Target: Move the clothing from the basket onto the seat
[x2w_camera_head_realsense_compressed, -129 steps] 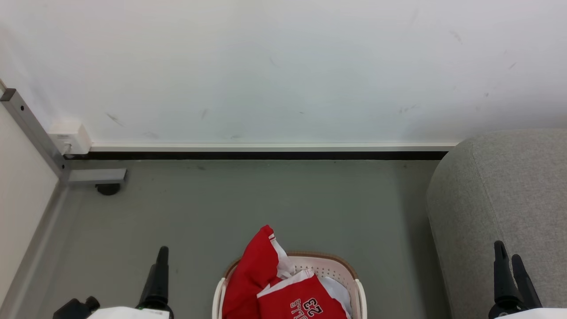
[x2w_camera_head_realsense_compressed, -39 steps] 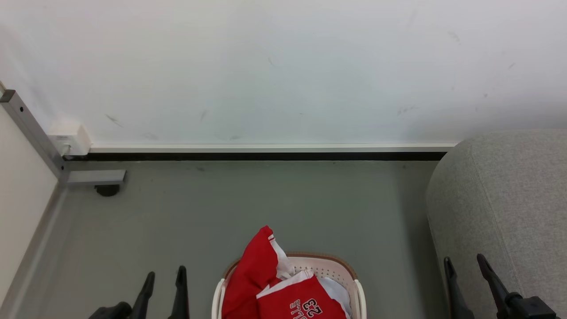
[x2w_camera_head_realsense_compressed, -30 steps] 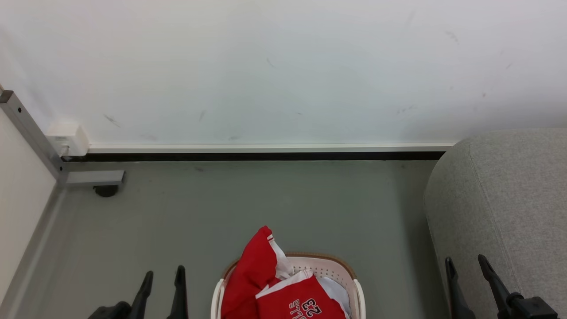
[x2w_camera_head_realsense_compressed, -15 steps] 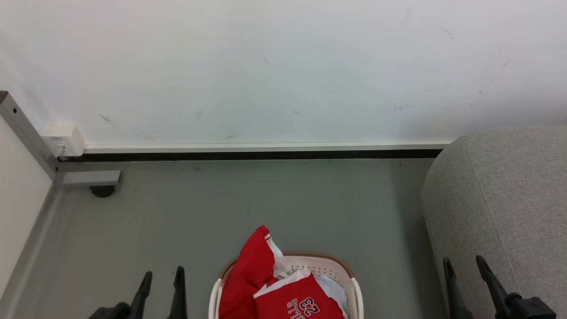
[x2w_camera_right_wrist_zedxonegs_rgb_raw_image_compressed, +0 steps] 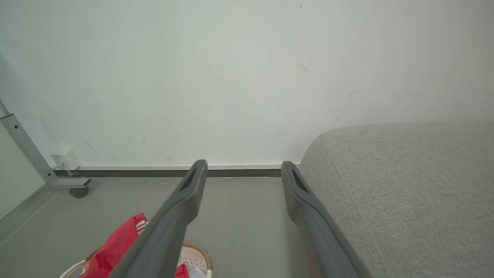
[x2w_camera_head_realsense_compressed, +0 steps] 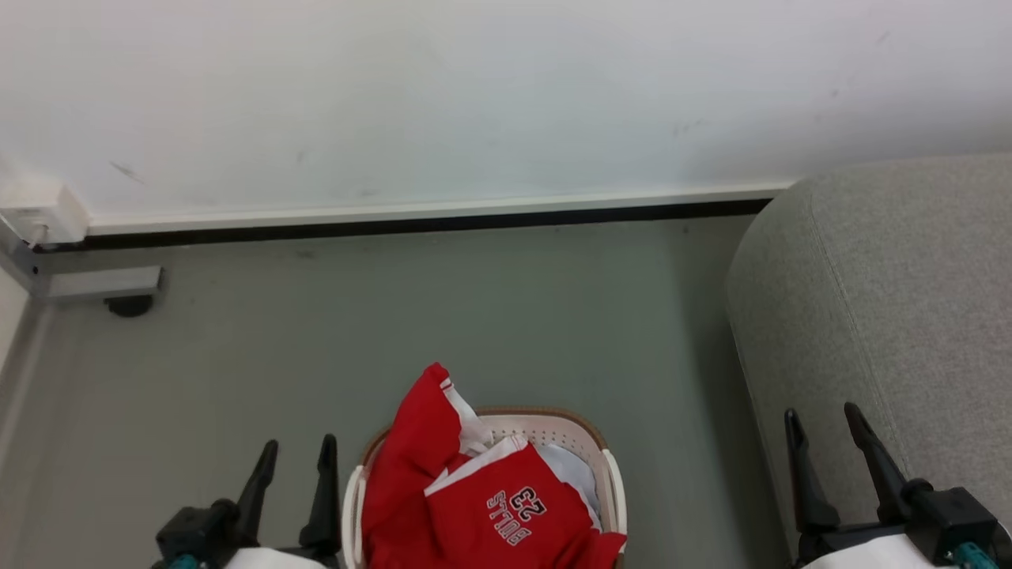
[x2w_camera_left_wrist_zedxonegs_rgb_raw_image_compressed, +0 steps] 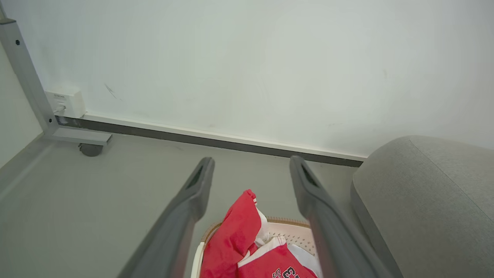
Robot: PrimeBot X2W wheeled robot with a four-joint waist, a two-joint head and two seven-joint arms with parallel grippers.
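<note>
- the visible part of the seat (x2w_camera_head_realsense_compressed: pixel 909 300) is bare. the clothing (x2w_camera_head_realsense_compressed: pixel 474 506) lies heaped in the basket (x2w_camera_head_realsense_compressed: pixel 609 484) on the floor, near the seat's left, so you have every garment left to move.
- your left end effector (x2w_camera_head_realsense_compressed: pixel 300 442) hovers beside the basket's left wall, fingers apart, empty.
- your right end effector (x2w_camera_head_realsense_compressed: pixel 820 411) hangs at the seat's edge, fingers apart too.

left hand (x2w_camera_left_wrist_zedxonegs_rgb_raw_image_compressed: pixel 251 162) spread apart | clothing (x2w_camera_left_wrist_zedxonegs_rgb_raw_image_compressed: pixel 235 235) in basket (x2w_camera_left_wrist_zedxonegs_rgb_raw_image_compressed: pixel 297 240) | seat (x2w_camera_left_wrist_zedxonegs_rgb_raw_image_compressed: pixel 424 204) nearby
</note>
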